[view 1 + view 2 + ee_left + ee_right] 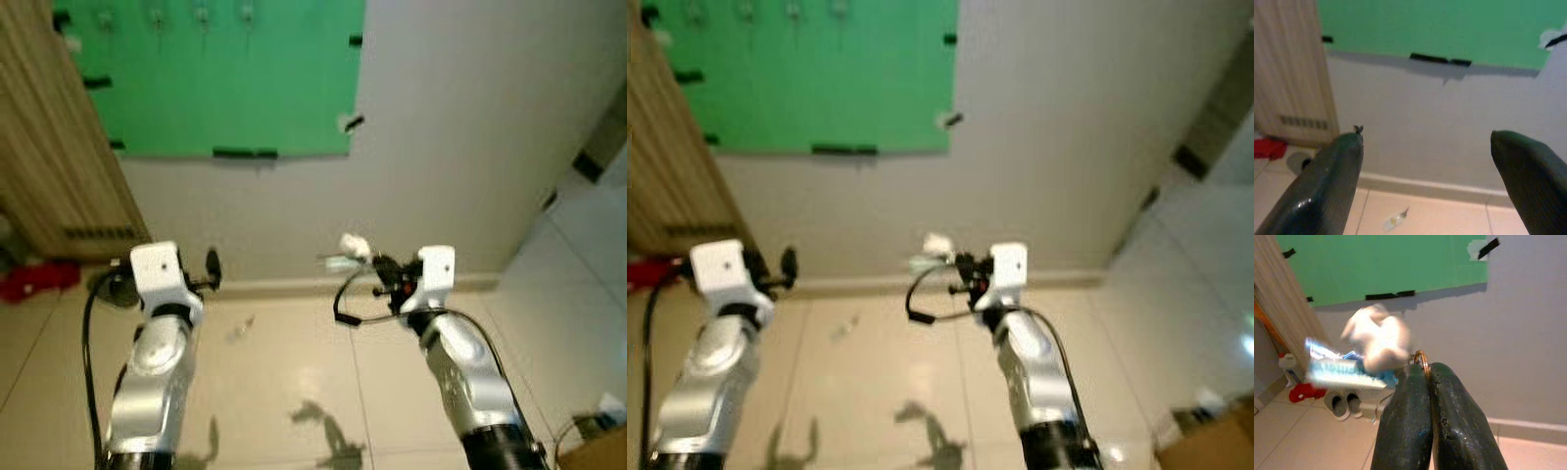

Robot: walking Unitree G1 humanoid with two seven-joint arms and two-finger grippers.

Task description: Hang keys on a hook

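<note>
The right gripper [1425,377] is pinching the keys [1359,360] by their ring, charms dangling ahead of its tips, probably for hooking on the board [220,73]; the left gripper [1425,161] is gaping wide.

Soft, even indoor light fills the room. The glossy floor tiles [294,382] carry pale glare and the arms' dark shadows. Both head views are mildly blurred throughout, and the wall lines bow toward the edges. In the right wrist view the keys [1364,357] smear with motion blur; the green board [216,73] behind is soft.
</note>
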